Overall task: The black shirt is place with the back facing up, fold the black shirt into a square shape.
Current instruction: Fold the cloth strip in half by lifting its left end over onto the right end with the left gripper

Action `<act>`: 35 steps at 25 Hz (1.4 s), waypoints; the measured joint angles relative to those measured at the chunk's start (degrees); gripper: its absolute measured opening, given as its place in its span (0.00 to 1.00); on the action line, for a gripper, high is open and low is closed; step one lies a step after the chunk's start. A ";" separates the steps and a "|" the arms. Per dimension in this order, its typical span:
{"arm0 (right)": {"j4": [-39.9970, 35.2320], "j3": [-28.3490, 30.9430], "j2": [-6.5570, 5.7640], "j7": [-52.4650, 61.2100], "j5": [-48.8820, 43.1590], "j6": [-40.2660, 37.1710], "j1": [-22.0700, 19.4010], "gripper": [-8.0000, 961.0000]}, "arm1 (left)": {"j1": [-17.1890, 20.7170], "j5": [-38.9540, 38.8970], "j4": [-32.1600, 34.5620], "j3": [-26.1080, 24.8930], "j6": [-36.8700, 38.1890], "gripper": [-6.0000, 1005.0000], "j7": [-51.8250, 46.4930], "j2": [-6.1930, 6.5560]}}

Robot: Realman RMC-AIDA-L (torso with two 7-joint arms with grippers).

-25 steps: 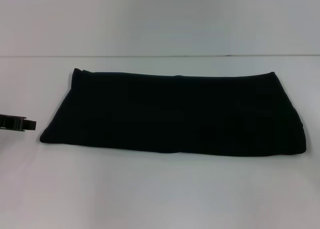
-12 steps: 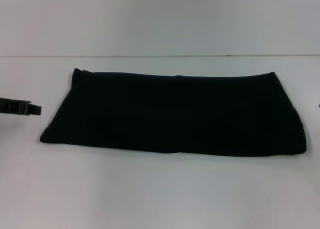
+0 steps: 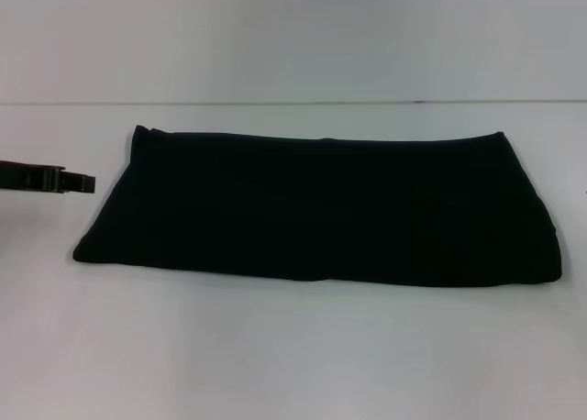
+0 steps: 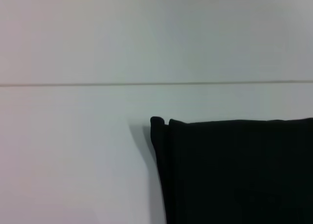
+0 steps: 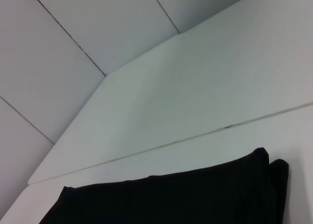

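Note:
The black shirt (image 3: 321, 209) lies flat on the white table, folded into a long wide band with no print showing. Its left end shows in the lower right of the left wrist view (image 4: 234, 170), and its far edge shows in the right wrist view (image 5: 171, 199). My left gripper (image 3: 83, 182) pokes in from the left edge of the head view, a little above the table and just left of the shirt's left end, not touching it. My right gripper is out of view.
The white table (image 3: 293, 347) has a thin seam (image 3: 275, 103) running across behind the shirt. Bare tabletop lies in front of the shirt and on both sides.
My left gripper has moved up and to the right, closer to the shirt's left end. The shirt has not moved.

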 joint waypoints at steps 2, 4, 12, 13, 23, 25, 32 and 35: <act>0.00 0.00 0.03 -0.04 0.04 0.06 0.15 0.84 | -0.01 -0.10 -0.03 0.04 -0.04 0.30 0.00 -0.01; 0.10 0.00 0.13 -0.20 0.38 0.09 0.36 0.84 | -0.02 -0.10 -0.05 0.05 -0.01 0.37 -0.01 -0.02; 0.71 -0.36 1.51 -3.86 4.12 0.63 1.32 0.84 | 0.12 -0.66 -0.16 -0.21 3.49 0.71 -1.59 -0.11; 0.75 -0.43 1.75 -4.21 4.45 0.73 1.51 0.83 | 0.12 -0.66 -0.16 -0.21 3.49 0.73 -1.59 -0.11; 1.38 -1.22 2.52 -5.85 4.64 2.03 4.29 0.83 | 1.79 -0.69 -1.07 -3.84 13.93 0.94 -15.05 0.79; 1.39 -2.31 2.54 -6.58 4.64 2.03 4.90 0.83 | 1.86 -0.71 -1.69 -4.05 14.95 0.96 -17.18 0.86; 1.50 -6.29 2.37 -7.69 4.63 1.85 6.96 0.84 | 1.31 -0.83 -7.94 -4.13 14.61 0.96 -22.70 0.99; 1.29 -9.43 1.96 -7.84 4.62 1.86 7.69 0.84 | 1.31 -1.02 -8.81 -4.36 14.30 0.95 -25.33 0.79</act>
